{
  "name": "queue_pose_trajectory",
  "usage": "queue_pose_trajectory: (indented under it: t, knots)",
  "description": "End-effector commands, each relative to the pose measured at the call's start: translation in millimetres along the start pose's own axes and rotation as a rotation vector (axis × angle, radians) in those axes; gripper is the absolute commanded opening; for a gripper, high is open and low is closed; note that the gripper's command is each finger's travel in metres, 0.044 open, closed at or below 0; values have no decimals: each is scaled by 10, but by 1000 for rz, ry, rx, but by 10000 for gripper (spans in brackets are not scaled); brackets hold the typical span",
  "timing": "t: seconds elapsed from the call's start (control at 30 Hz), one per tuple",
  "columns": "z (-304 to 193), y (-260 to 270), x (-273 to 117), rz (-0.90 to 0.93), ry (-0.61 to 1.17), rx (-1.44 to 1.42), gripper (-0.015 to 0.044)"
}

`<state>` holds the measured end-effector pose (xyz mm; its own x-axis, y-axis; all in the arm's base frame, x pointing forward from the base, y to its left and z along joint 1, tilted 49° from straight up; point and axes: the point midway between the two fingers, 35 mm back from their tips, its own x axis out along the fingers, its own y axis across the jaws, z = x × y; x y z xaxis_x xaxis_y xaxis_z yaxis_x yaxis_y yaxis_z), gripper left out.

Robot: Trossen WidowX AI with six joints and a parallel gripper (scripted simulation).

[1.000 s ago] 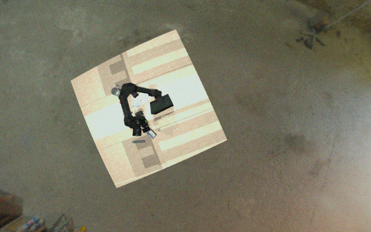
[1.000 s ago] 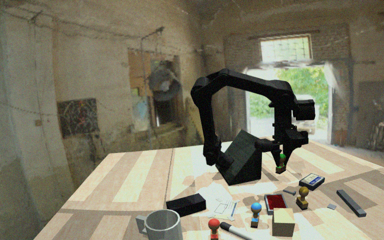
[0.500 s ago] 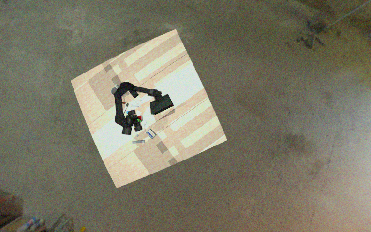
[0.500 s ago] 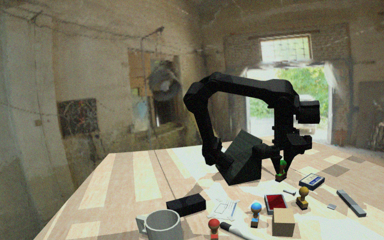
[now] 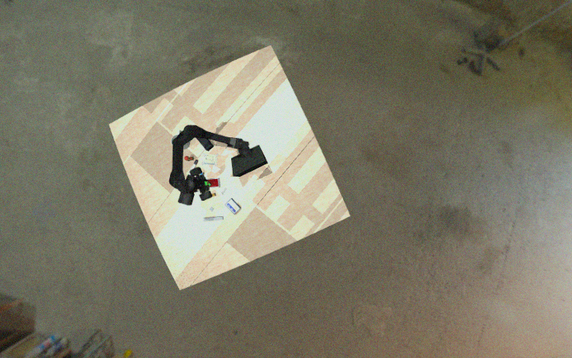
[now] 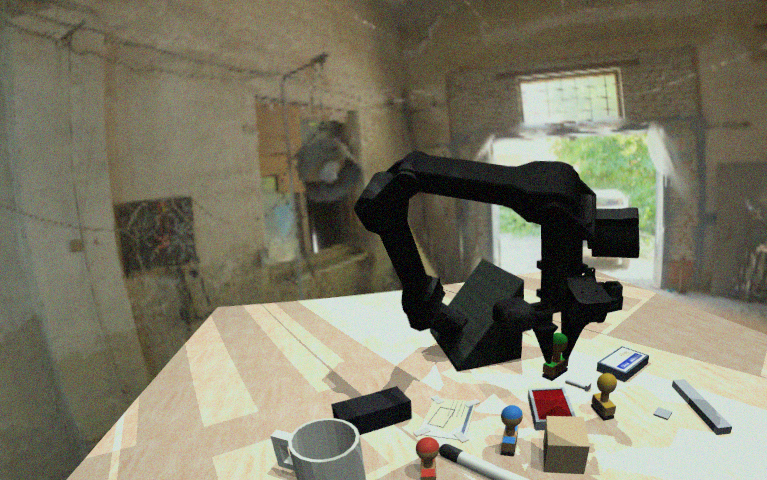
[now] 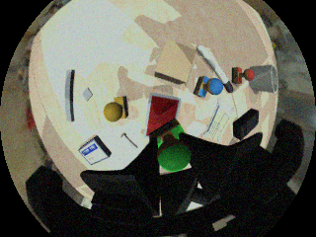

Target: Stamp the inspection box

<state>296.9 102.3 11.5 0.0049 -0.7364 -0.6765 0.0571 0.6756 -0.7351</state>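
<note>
My gripper (image 5: 206, 183) (image 6: 556, 359) (image 7: 168, 138) is shut on the green-knobbed stamp (image 6: 558, 340) (image 7: 174, 155), held upright above the bench. In the wrist view its base overlaps the near end of the red ink pad (image 5: 214, 182) (image 6: 549, 402) (image 7: 163, 111); its height over the pad is hard to tell. The white card (image 6: 464, 409) (image 7: 217, 124) with an outlined box lies flat near the dark block. Yellow (image 6: 607, 383) (image 7: 113, 112), blue (image 6: 511, 414) (image 7: 215, 86) and red (image 6: 427, 447) (image 7: 249, 74) stamps stand on the bench. The held stamp's underside and lettering are hidden.
A wooden block (image 6: 565, 449) (image 7: 174, 61) and a screw (image 6: 579, 385) (image 7: 129, 140) lie by the pad. A dark block (image 6: 372, 409), mug (image 6: 327, 455) and marker (image 6: 479, 463) are near the card. A blue-white box (image 6: 622, 359), grey bar (image 6: 701, 406) and small tile (image 6: 662, 412) lie beyond the yellow stamp.
</note>
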Motion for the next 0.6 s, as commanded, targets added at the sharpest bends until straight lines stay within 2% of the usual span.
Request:
queue_pose_trajectory:
  t: [0.0, 0.57]
  knots:
    - [9, -8, 25, -1, -2, -4, 0]
    - [15, -6, 138, -1, -2, -2, 0]
